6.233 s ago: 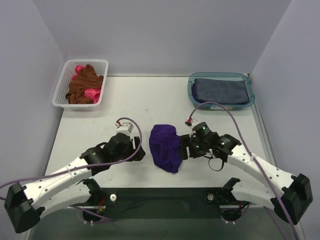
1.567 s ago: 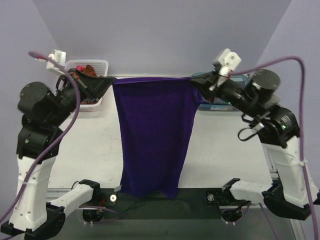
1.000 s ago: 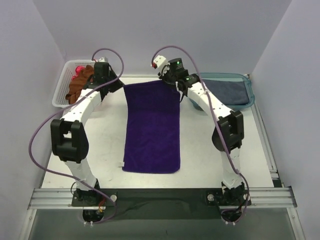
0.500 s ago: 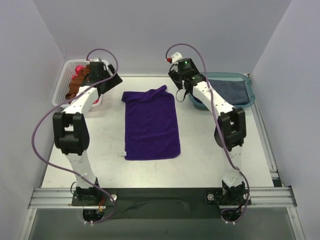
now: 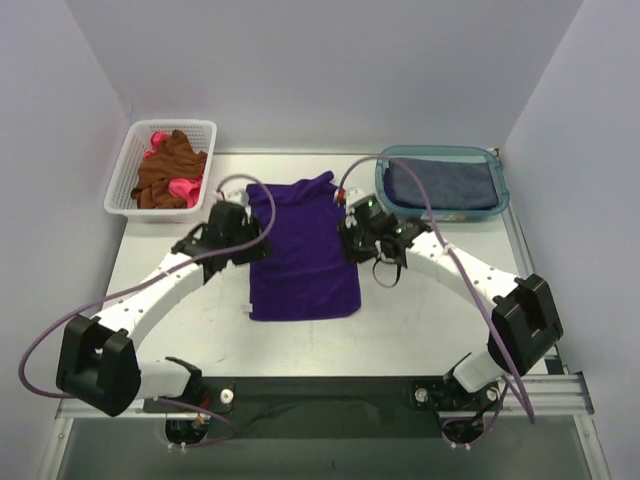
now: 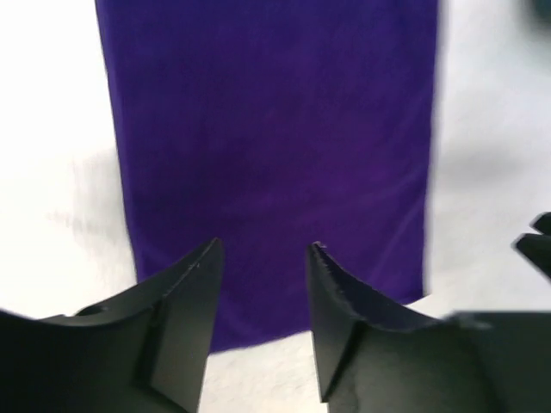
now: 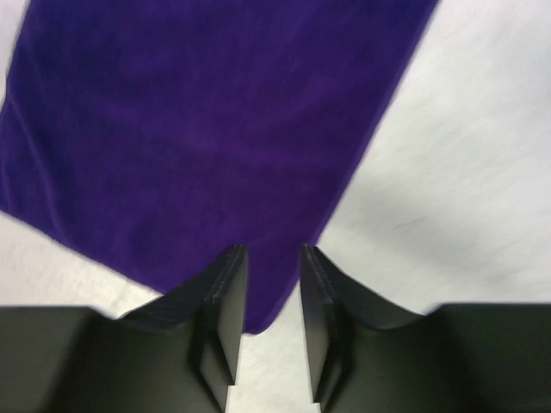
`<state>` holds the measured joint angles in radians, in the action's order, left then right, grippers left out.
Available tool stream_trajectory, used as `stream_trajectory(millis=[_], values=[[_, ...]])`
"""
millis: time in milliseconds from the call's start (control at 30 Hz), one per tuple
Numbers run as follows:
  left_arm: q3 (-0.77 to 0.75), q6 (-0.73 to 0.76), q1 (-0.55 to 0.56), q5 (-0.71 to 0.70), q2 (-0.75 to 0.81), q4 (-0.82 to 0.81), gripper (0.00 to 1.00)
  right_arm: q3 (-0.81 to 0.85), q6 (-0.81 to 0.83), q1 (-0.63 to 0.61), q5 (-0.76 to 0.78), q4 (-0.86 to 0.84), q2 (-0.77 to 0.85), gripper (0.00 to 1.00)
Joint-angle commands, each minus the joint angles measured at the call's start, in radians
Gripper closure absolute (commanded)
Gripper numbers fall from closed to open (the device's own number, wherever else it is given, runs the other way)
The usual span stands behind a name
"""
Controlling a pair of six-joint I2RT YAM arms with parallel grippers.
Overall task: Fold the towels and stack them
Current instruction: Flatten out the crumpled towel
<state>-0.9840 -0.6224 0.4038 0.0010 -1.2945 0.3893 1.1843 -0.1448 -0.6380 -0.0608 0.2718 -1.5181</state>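
Jaws of left gripper [image 6: 263, 249] and right gripper [image 7: 273, 249] stand apart over the purple towel [image 5: 300, 250], seen only in wrist views.

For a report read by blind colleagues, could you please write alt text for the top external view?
A purple towel lies spread flat on a white table, the left tool at its left edge and the right tool at its right edge. Far left, a white basket holds brown and pink towels; far right, a teal tub holds a blue-grey towel.

Purple towel [image 5: 303, 255]; rust-brown, pink towels [image 5: 165, 172]; slate towel [image 5: 440, 184]; white basket [image 5: 122, 180]; teal tub [image 5: 438, 152].
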Motion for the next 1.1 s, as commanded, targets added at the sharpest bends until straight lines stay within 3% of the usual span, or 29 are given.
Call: stream_trajectory(millis=[0,367,633,867,1067], values=[[0.126,-0.033,0.056,-0.012,0.004,0.082,0.48,-0.107,-0.148,-0.038,-0.083,0.035,0.007,0.74],[0.182,-0.056,0.2,-0.061,-0.155,0.117,0.51,-0.225,-0.197,-0.106,-0.119,0.037,-0.148,0.82],[0.271,-0.059,0.23,-0.001,-0.177,0.206,0.52,-0.321,-0.214,-0.118,-0.146,0.13,-0.108,0.86],[0.416,-0.131,0.288,0.134,-0.019,0.263,0.52,-0.501,-0.31,-0.175,-0.284,0.195,0.016,0.85],[0.462,-0.223,0.395,0.241,0.156,0.339,0.52,-0.581,-0.391,-0.253,-0.269,0.23,0.176,0.82]])
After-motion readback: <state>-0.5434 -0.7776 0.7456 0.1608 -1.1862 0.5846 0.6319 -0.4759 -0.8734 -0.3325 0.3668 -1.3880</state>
